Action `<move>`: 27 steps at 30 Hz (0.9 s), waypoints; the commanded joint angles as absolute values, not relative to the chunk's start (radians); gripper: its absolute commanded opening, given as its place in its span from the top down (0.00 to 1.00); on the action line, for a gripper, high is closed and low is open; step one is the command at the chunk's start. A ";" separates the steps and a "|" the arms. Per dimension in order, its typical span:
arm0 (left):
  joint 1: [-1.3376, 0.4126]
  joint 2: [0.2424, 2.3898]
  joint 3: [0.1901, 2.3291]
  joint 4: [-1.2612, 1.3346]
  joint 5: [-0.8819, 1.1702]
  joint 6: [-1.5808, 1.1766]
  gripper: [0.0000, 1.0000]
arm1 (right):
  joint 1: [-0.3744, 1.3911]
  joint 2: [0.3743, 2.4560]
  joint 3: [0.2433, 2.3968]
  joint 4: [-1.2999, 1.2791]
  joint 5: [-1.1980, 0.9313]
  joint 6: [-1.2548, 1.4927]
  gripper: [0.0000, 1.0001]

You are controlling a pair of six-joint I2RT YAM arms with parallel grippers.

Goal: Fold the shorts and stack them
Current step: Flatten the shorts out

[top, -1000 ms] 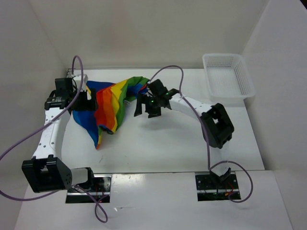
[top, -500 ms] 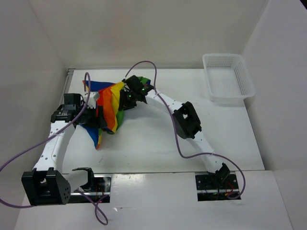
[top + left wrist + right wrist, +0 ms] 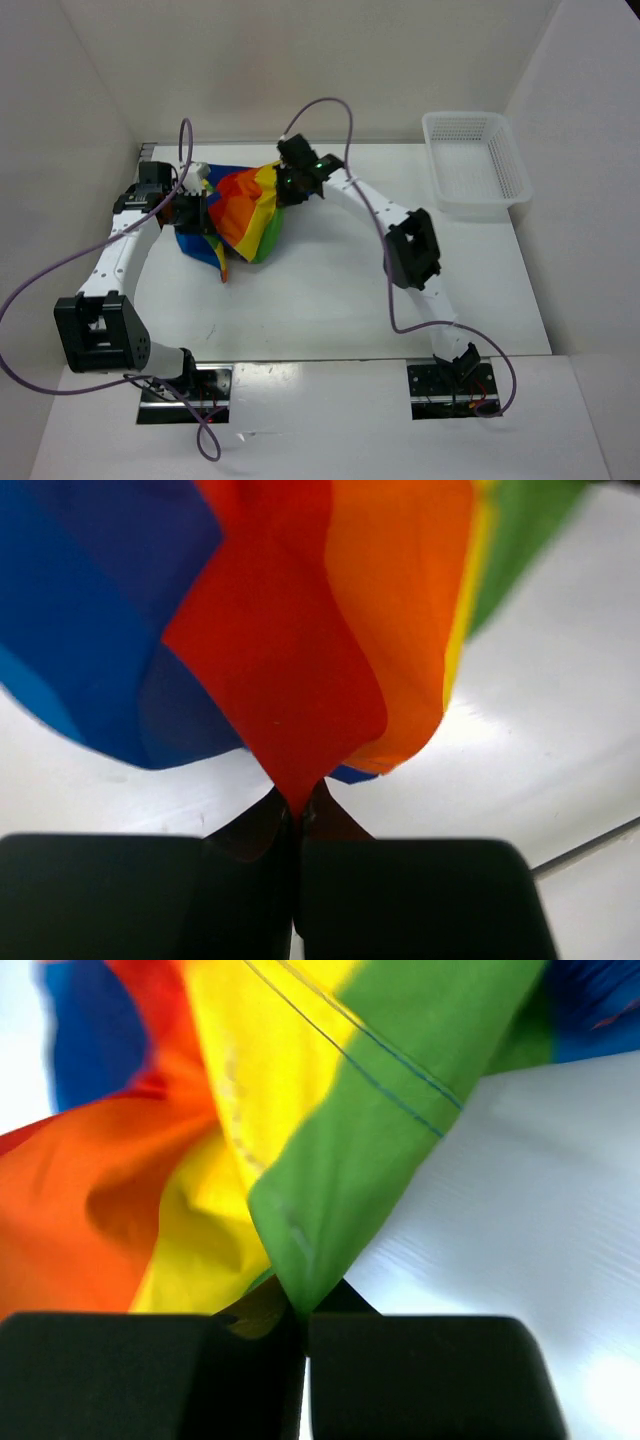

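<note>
The rainbow-striped shorts [image 3: 240,212] hang bunched between both arms at the back left of the table. My left gripper [image 3: 203,210] is shut on the shorts, pinching a red fold [image 3: 290,680] that rises from between its jaws, with blue cloth to the left and orange to the right. My right gripper [image 3: 285,187] is shut on the shorts too, its jaws pinching a green fold [image 3: 350,1160], with yellow and orange cloth spreading left. An orange-and-yellow tip of the cloth [image 3: 220,262] dangles toward the table.
A white mesh basket [image 3: 476,160] stands at the back right corner. White walls close in the table at the back and both sides. Purple cables [image 3: 320,105] loop over both arms.
Both grippers went from open to shut on the shorts. The right arm reached left onto the cloth, and the shorts have been gathered up and lifted off the table.
</note>
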State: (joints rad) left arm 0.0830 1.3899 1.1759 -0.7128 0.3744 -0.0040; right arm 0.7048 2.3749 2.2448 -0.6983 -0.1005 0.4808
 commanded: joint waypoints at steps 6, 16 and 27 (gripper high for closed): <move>-0.011 1.457 1.171 -0.649 0.462 0.000 0.81 | 0.558 1.809 1.797 -0.747 0.090 0.367 1.00; -0.077 1.532 1.161 -0.626 0.450 0.000 0.09 | 0.325 1.684 1.528 -0.686 -0.059 0.480 0.26; -0.038 1.716 1.198 -0.535 0.305 0.000 0.07 | 0.273 1.388 1.132 -0.675 -0.149 0.560 0.79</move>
